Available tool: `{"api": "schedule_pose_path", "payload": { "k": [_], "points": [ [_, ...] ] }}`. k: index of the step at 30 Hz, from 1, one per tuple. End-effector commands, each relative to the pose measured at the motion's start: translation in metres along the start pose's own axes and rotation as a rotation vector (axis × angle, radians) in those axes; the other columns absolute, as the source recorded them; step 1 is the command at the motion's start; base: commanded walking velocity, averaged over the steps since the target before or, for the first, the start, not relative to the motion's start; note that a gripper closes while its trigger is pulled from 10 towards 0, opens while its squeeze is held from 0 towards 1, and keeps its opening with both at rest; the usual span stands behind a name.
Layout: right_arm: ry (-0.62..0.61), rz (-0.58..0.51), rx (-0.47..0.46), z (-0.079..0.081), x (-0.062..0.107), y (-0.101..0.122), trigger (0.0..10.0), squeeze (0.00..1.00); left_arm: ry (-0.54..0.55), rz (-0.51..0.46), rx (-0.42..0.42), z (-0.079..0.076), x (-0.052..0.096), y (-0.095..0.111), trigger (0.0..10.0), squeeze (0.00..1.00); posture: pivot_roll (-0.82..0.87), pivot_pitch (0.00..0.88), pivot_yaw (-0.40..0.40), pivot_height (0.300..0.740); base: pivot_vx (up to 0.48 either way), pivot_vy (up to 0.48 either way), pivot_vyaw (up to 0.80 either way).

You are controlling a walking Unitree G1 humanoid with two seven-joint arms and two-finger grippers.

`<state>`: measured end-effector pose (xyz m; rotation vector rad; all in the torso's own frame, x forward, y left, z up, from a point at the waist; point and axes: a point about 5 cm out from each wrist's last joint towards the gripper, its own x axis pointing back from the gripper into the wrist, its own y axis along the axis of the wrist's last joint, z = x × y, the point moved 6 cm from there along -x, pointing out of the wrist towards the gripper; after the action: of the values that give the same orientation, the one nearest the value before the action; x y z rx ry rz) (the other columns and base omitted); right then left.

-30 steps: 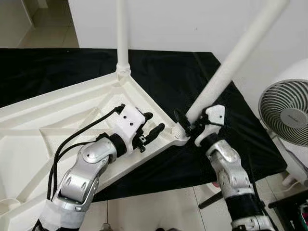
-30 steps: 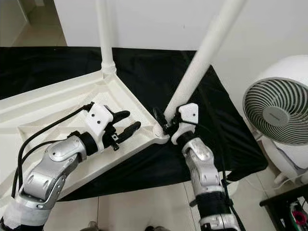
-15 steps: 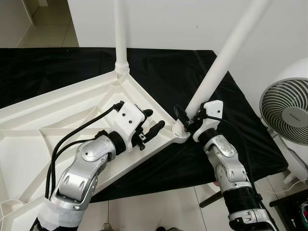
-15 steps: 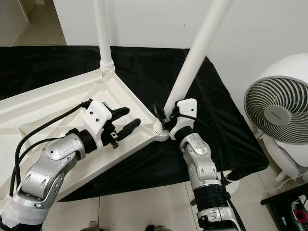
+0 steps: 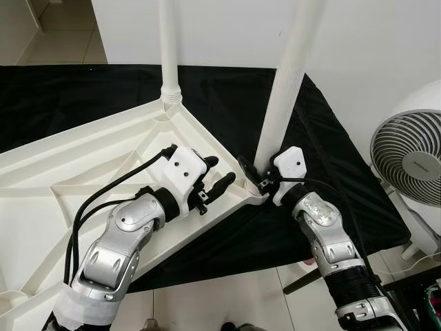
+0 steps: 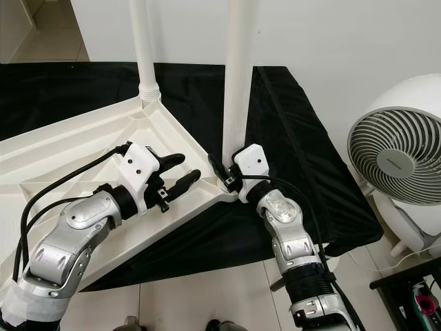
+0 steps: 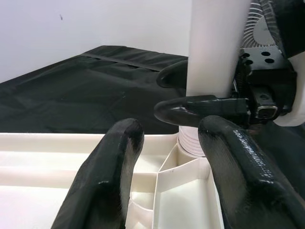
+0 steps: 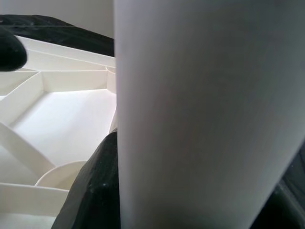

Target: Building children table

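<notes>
One table leg (image 5: 282, 89) clamped by right tool (image 5: 256, 174), standing in tabletop (image 5: 83, 158) corner socket

I see a plain white wall (image 5: 386, 41) behind the work area, evenly lit, no shadows of note. A black cloth (image 5: 83, 89) is spread flat below it, reaching close to the wall's base. The floor (image 5: 227, 296) is pale glossy tile with thin grout lines; more tile shows at far left (image 5: 62, 34). A white round fan (image 6: 396, 155) with a curved-slat grille stands to my right, beside the cloth's edge. A dark stand or frame (image 5: 413, 283) sits below the fan.
</notes>
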<state>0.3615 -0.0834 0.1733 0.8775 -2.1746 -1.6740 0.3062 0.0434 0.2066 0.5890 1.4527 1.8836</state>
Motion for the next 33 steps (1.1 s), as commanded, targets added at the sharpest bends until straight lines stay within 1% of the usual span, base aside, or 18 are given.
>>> {"api": "schedule_pose_path", "payload": {
  "k": [1, 2, 4, 5, 6, 7, 8, 9, 11, 12, 13, 14, 15, 16, 17, 24, 25, 33],
  "points": [
    [0.056, 0.127, -0.033, 0.016, 0.01, -0.034, 10.0, 0.0, 0.008, -0.003, 0.004, 0.001, 0.001, 0.001, 10.0, 0.0, 0.19, 0.127, -0.072, 0.74, 0.0, 0.0, 0.0],
    [0.068, 0.12, -0.037, 0.019, 0.012, -0.034, 10.0, 0.0, 0.009, -0.004, 0.004, 0.001, 0.001, 0.002, 10.0, 0.0, 0.19, 0.127, -0.072, 0.74, 0.0, 0.0, 0.0],
    [0.062, 0.121, -0.046, 0.02, 0.014, -0.036, 10.0, 0.0, 0.009, -0.004, 0.005, 0.001, 0.001, 0.002, 10.0, 0.0, 0.19, 0.125, -0.07, 0.74, 0.0, 0.0, 0.0],
    [0.043, 0.123, -0.066, 0.018, 0.015, -0.038, 10.0, 0.0, 0.009, -0.005, 0.005, 0.001, 0.001, 0.002, 10.0, 0.0, 0.19, 0.125, -0.069, 0.74, 0.0, 0.0, 0.0],
    [0.043, 0.123, -0.066, 0.018, 0.015, -0.038, 10.0, 0.0, 0.009, -0.005, 0.005, 0.001, 0.001, 0.002, 10.0, 0.0, 0.19, 0.125, -0.069, 0.74, 0.0, 0.0, 0.0],
    [0.019, 0.126, -0.096, 0.015, 0.016, -0.04, 10.0, 0.0, 0.009, -0.005, 0.005, 0.001, 0.001, 0.002, 10.0, 0.0, 0.19, 0.124, -0.069, 0.74, 0.0, 0.0, 0.0],
    [0.019, 0.126, -0.096, 0.015, 0.016, -0.04, 10.0, 0.0, 0.009, -0.005, 0.005, 0.001, 0.001, 0.002, 10.0, 0.0, 0.19, 0.124, -0.069, 0.74, 0.0, 0.0, 0.0],
    [-0.034, 0.143, -0.14, 0.006, 0.014, -0.043, 10.0, 0.0, 0.008, -0.005, 0.005, 0.001, 0.002, 0.002, 10.0, 0.0, 0.19, 0.124, -0.068, 0.74, 0.0, 0.0, 0.0],
    [-0.034, 0.143, -0.14, 0.006, 0.014, -0.043, 10.0, 0.0, 0.008, -0.005, 0.005, 0.001, 0.002, 0.002, 10.0, 0.0, 0.19, 0.124, -0.068, 0.74, 0.0, 0.0, 0.0],
    [-0.087, 0.158, -0.188, -0.003, 0.013, -0.046, 10.0, 0.0, 0.006, -0.006, 0.004, 0.0, 0.001, 0.002, 10.0, 0.0, 0.19, 0.122, -0.067, 0.74, 0.0, 0.0, 0.0],
    [-0.087, 0.158, -0.188, -0.003, 0.013, -0.046, 10.0, 0.0, 0.006, -0.006, 0.004, 0.0, 0.001, 0.002, 10.0, 0.0, 0.19, 0.122, -0.067, 0.74, 0.0, 0.0, 0.0],
    [-0.13, 0.166, -0.247, -0.011, 0.01, -0.047, 10.0, 0.0, 0.004, -0.006, 0.002, 0.0, 0.001, 0.002, 10.0, 0.0, 0.19, 0.118, -0.069, 0.74, 0.0, 0.0, 0.0],
    [-0.13, 0.166, -0.247, -0.011, 0.01, -0.047, 10.0, 0.0, 0.004, -0.006, 0.002, 0.0, 0.001, 0.002, 10.0, 0.0, 0.19, 0.118, -0.069, 0.74, 0.0, 0.0, 0.0],
    [-0.148, 0.171, -0.284, -0.015, 0.009, -0.048, 10.0, 0.0, 0.002, -0.007, 0.001, 0.0, 0.001, 0.003, 10.0, 0.0, 0.19, 0.118, -0.071, 0.74, 0.0, 0.0, 0.0],
    [-0.149, 0.173, -0.296, -0.016, 0.009, -0.048, 10.0, 0.0, 0.002, -0.008, 0.001, 0.0, 0.001, 0.003, 10.0, 0.0, 0.19, 0.115, -0.074, 0.74, 0.0, 0.0, 0.0],
    [-0.148, 0.19, -0.319, -0.012, 0.012, -0.055, 10.0, 0.0, 0.005, -0.01, 0.003, -0.001, 0.002, 0.003, 10.0, 0.0, 0.2, 0.111, -0.079, 0.74, 0.0, 0.0, 0.0],
    [-0.148, 0.195, -0.341, -0.011, 0.013, -0.056, 10.0, 0.0, 0.005, -0.01, 0.003, -0.001, 0.002, 0.003, 10.0, 0.0, 0.2, 0.109, -0.079, 0.74, 0.0, 0.0, 0.0],
    [-0.149, 0.198, -0.329, -0.011, 0.012, -0.056, 10.0, 0.0, 0.004, -0.009, 0.001, -0.001, 0.003, 0.003, 10.0, 0.0, 0.2, 0.104, -0.08, 0.74, 0.0, 0.0, 0.0]
  ]
}}
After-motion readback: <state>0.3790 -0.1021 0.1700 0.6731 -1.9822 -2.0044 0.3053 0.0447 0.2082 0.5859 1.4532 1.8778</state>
